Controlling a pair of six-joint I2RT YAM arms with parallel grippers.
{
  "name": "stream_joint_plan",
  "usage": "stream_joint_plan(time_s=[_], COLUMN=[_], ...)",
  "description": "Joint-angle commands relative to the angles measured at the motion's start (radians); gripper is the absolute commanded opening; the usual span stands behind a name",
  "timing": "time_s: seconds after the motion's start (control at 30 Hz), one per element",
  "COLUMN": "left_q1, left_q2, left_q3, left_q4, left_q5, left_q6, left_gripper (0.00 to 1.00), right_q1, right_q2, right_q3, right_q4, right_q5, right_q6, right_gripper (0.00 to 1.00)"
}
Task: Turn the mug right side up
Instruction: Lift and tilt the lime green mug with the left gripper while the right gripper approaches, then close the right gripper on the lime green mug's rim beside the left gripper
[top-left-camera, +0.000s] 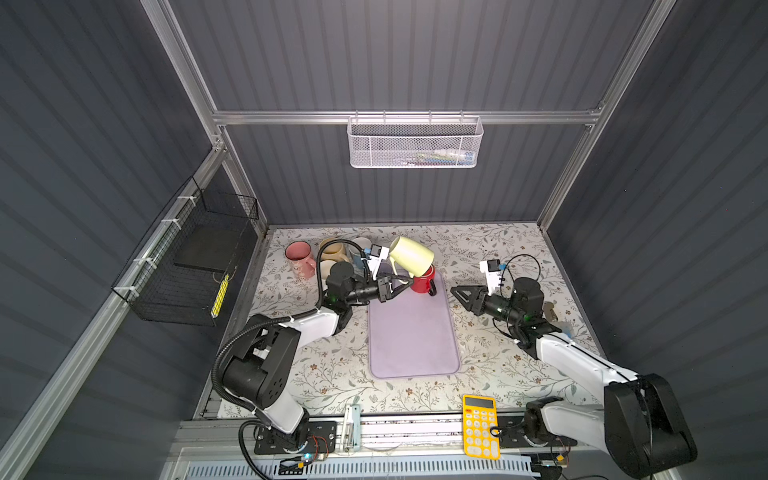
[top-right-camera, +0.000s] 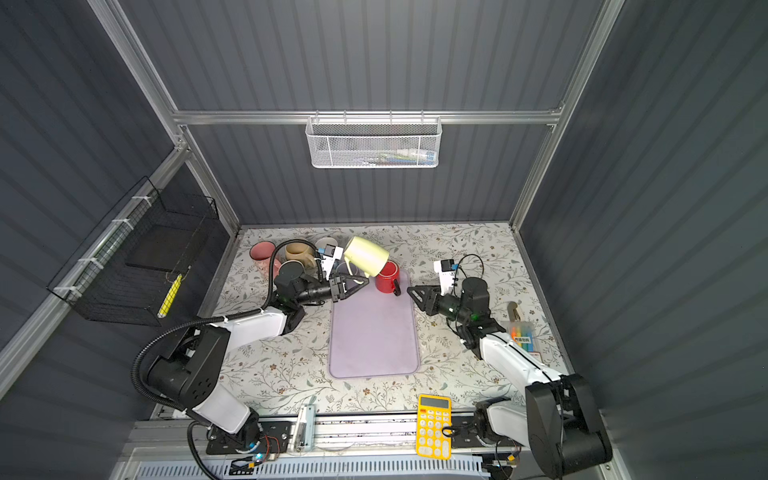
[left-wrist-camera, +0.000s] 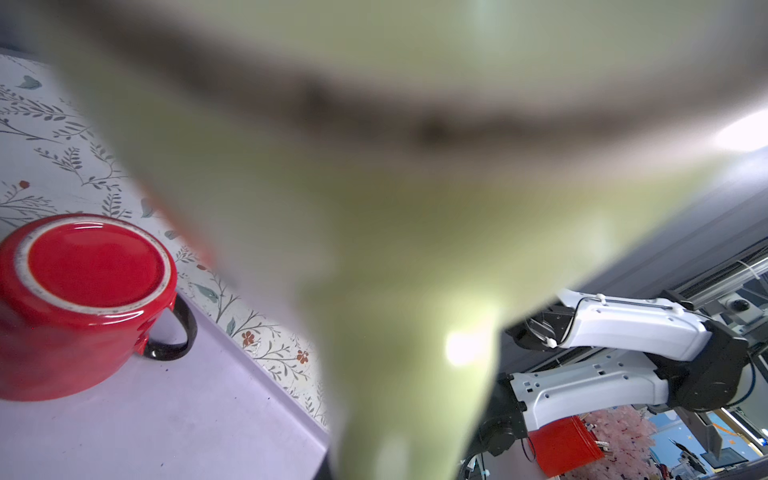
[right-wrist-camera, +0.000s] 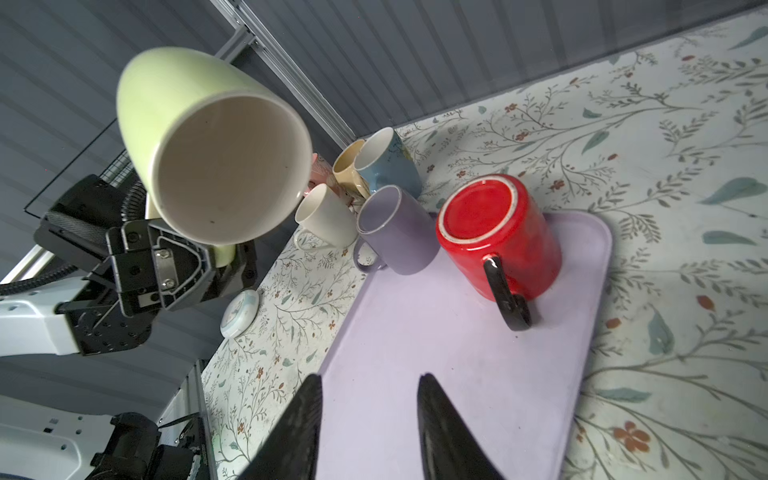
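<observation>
Mid-flip, by my judgement, your left gripper (top-left-camera: 404, 282) pinched the pale green ceramic mug (top-left-camera: 411, 254) by its handle, tilted above the flat lilac mat's (top-left-camera: 411, 340) far end, while your right gripper (right-wrist-camera: 370, 380) hung spread and empty; next probably called for rolling it mouth-up.

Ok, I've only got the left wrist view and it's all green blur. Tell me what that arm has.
Observer: The left jaws are shut on the handle of a green mug, held in the air.
Operator: Give me its tilt.
Observer: Its mouth faces sideways and slightly down, toward the right arm; it is not upright yet.
</observation>
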Motion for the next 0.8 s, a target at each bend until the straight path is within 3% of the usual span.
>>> stream_joint_plan(time_s=[0.0,0.23,0.5,0.77], left_q1=[-0.003,-0.017,-0.028,-0.032], left_q2=[0.009,0.047,0.056,0.054], left_q3=[0.044,0.046,0.050,0.042], left_q4=[0.176,0.257,0.273,0.273], left_q5=[0.020,0.002,-0.007,-0.013], left_q6=[-0.039,-0.090,-0.098,-0.099], left_gripper=[0.00,0.00,0.00,0.00], right_q1=[0.015,0.083,0.118,0.158], right_q2=[-0.011,0.016,0.143,0.236], right_q3=[0.011,0.070,0.135,0.204], right_q4=[0.115,0.205,0.410,0.469], right_q5=[-0.043,-0.055,-0.071,-0.064], right_q6=[0.038,0.070,0.175,0.186], right_gripper=[0.42,0.50,0.53,0.53])
